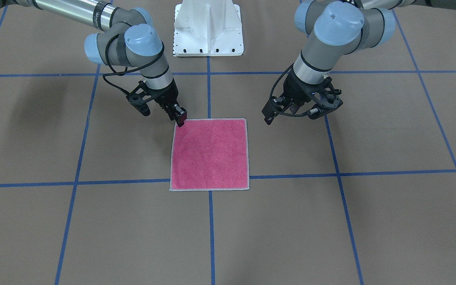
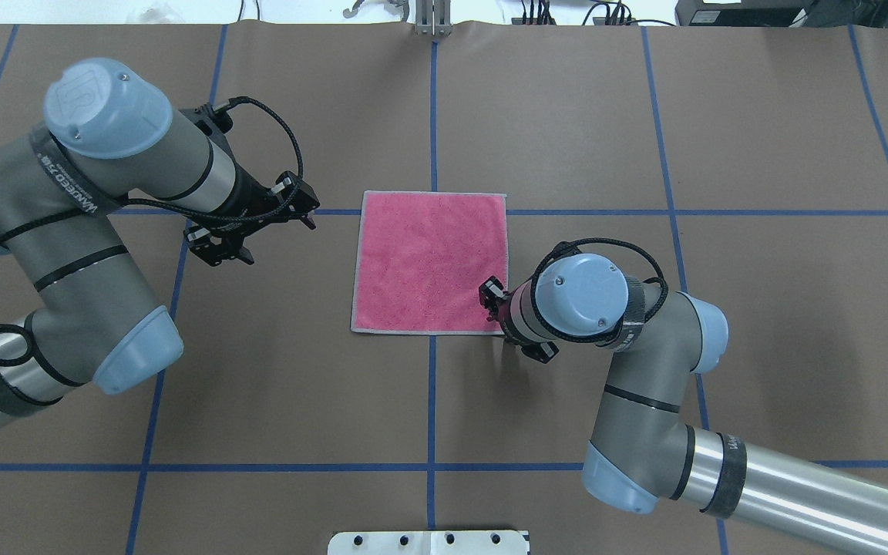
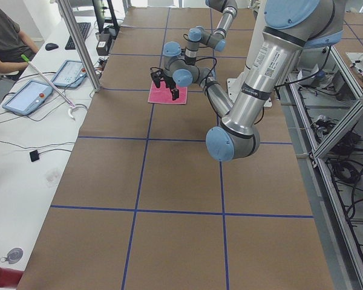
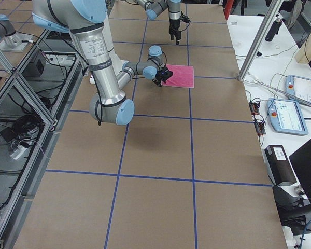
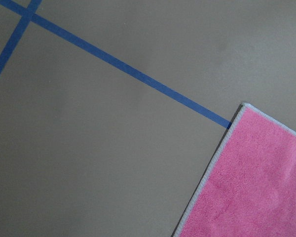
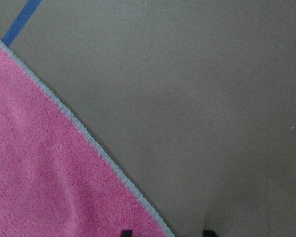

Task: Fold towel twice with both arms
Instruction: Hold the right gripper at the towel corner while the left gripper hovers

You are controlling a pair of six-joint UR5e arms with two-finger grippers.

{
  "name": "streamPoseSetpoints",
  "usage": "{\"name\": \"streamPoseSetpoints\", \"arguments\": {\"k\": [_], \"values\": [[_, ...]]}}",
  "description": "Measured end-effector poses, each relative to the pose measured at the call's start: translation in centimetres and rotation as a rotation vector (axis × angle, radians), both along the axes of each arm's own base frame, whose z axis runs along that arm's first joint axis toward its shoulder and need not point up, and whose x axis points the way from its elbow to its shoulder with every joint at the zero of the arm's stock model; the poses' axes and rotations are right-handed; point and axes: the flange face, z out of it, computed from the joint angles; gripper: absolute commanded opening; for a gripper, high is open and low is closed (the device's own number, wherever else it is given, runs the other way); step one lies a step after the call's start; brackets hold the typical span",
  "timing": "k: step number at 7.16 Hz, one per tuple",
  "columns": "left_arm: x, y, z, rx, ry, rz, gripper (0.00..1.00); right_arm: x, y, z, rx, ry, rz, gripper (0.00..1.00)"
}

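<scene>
The towel (image 1: 210,154) lies flat and unfolded on the brown table, pink face up with a pale grey edge; it also shows in the overhead view (image 2: 432,262). My right gripper (image 1: 180,118) is down at the towel's corner nearest the robot on my right side (image 2: 490,297). In the right wrist view its two fingertips stand apart across the towel's edge (image 6: 44,182), so it is open. My left gripper (image 1: 279,114) hovers beside the towel's left edge, apart from it (image 2: 301,212); it looks open and empty. The left wrist view shows the towel's far corner (image 5: 256,182) on my left side.
The white bolted pedestal (image 1: 208,31) stands at the robot's side of the table. Blue tape lines (image 1: 208,91) cross the brown surface. An operator (image 3: 6,42) sits at a side desk with tablets beyond an aluminium post (image 3: 78,42).
</scene>
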Motion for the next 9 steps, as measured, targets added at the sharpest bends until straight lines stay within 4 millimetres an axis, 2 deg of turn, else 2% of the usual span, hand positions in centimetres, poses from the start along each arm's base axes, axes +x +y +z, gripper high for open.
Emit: {"name": "streamPoseSetpoints", "arguments": {"k": [1, 9], "values": [[-0.02, 0.01, -0.03, 0.000, 0.001, 0.000, 1.00, -0.03, 0.03, 0.01, 0.000, -0.001, 0.000, 0.01], [-0.02, 0.07, -0.28, -0.010, 0.006, -0.009, 1.00, 0.48, 0.40, -0.57, 0.005, -0.009, -0.009, 0.00]]}}
